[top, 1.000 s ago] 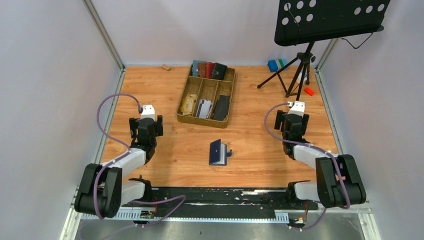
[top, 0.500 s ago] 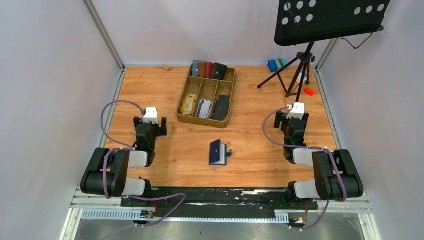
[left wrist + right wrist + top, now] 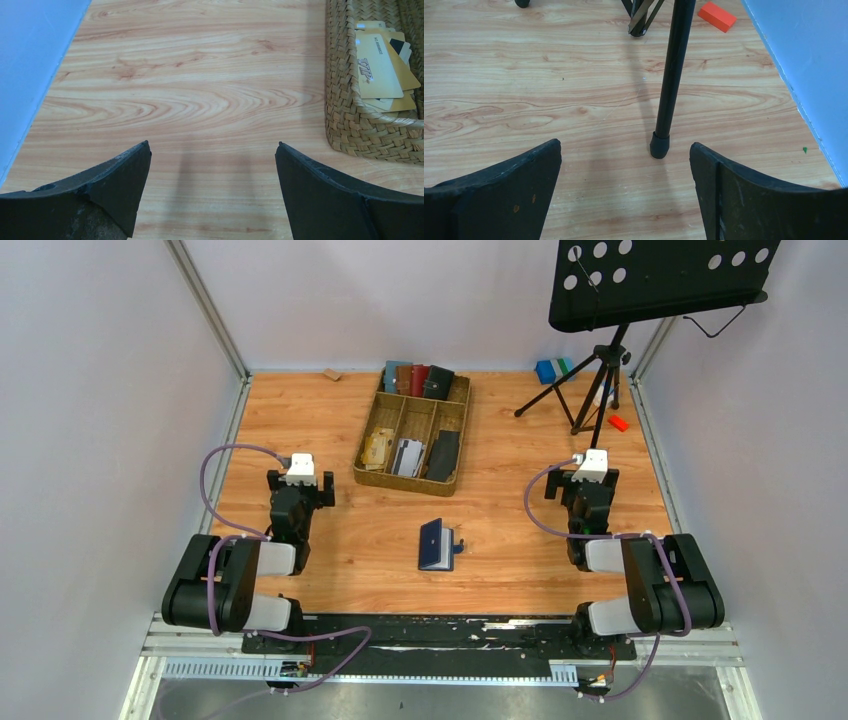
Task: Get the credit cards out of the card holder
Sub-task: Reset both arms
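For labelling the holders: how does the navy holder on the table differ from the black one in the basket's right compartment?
The navy holder lies on the table, apart from the basket; the black holder lies inside it. The navy holder shows a side tab; the black holder shows none. Neither is gripped.

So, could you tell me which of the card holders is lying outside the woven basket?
The navy-blue card holder, lying alone on the wooden table; the other holders are all at the basket.
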Tool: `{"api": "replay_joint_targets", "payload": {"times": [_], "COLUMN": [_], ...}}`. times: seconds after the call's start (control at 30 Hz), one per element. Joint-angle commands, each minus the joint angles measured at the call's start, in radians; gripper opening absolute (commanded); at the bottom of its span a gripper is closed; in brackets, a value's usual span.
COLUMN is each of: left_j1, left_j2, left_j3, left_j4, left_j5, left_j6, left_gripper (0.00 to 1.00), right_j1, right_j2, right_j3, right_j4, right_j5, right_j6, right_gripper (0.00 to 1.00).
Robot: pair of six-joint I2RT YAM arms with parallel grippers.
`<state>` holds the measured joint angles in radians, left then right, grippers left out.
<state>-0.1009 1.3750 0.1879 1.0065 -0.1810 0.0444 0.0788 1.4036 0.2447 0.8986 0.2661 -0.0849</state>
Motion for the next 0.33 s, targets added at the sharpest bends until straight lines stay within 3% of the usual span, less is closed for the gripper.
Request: {"api": "replay_joint_targets", "payload": {"times": [0.0, 0.3], "left_j1": [0.007, 0.007], "left_j2": [-0.011, -0.009], "left_j3": [0.008, 0.009], "left_j4": [0.052, 0.055], "left_j5": [0.005, 0.007], "left_j6": [0.018, 0.021], "left_gripper": [1.0, 1.0], "right_j1": [-0.004, -0.005], "right_j2": [-0.014, -0.014], "right_j3": [-0.001, -0.001], "right_j4": [0.063, 0.062], "right_j5": [-0.013, -0.013], "right_j6": [-0.004, -0.004], "right_gripper": [1.0, 1.0]}}
